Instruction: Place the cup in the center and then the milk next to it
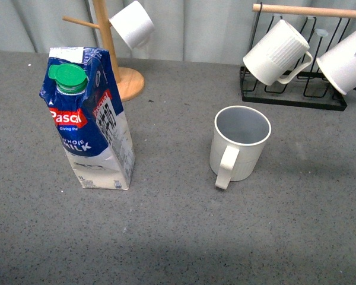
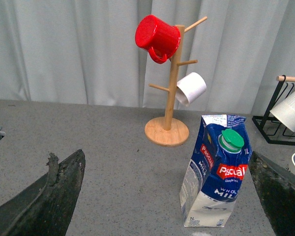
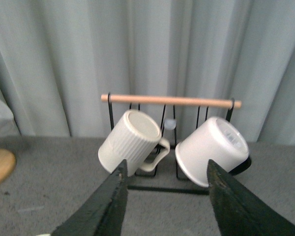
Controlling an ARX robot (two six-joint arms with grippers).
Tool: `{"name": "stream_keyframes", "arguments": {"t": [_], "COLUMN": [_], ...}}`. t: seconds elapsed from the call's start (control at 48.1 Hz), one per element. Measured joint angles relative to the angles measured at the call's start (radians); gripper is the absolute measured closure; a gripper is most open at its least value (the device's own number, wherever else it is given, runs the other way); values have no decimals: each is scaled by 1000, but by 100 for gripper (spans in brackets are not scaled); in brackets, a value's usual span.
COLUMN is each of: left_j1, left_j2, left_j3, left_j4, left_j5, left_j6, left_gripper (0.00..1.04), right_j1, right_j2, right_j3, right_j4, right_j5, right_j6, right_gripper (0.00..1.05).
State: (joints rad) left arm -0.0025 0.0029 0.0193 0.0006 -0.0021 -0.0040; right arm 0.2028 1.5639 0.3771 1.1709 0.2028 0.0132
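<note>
Cup (image 1: 240, 148) sits upright around the middle of the counter (image 1: 178, 243), milk (image 1: 92, 124) well off to the left. Left end effector (image 2: 166, 158) gapes wide and right end effector (image 3: 166, 167) is half open, both empty. I'd squeeze the dented milk gently mid-body and park it beside the cup.
</note>
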Motion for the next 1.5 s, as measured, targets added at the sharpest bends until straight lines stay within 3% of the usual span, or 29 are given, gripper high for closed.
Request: {"name": "stream_keyframes", "arguments": {"t": [0.27, 0.561, 0.624, 0.707, 1.497], "left_j1": [0, 0, 0, 0, 0], "left_j2": [0, 0, 0, 0, 0], "left_j3": [0, 0, 0, 0, 0], "left_j4": [0, 0, 0, 0, 0], "left_j5": [0, 0, 0, 0, 0], "left_j6": [0, 0, 0, 0, 0], "left_gripper": [6, 6, 6, 6, 6], "right_j1": [-64, -123, -169, -199, -200], "right_j2": [-197, -470, -529, -613, -1137], "right_j3": [-167, -292, -309, -329, -372], "right_j4": [-37, -181, -224, -285, -745], "right_j5": [-68, -126, -192, -195, -201], "right_j6": [-11, -13, -14, -13, -13], "right_gripper": [103, 104, 104, 104, 104]}}
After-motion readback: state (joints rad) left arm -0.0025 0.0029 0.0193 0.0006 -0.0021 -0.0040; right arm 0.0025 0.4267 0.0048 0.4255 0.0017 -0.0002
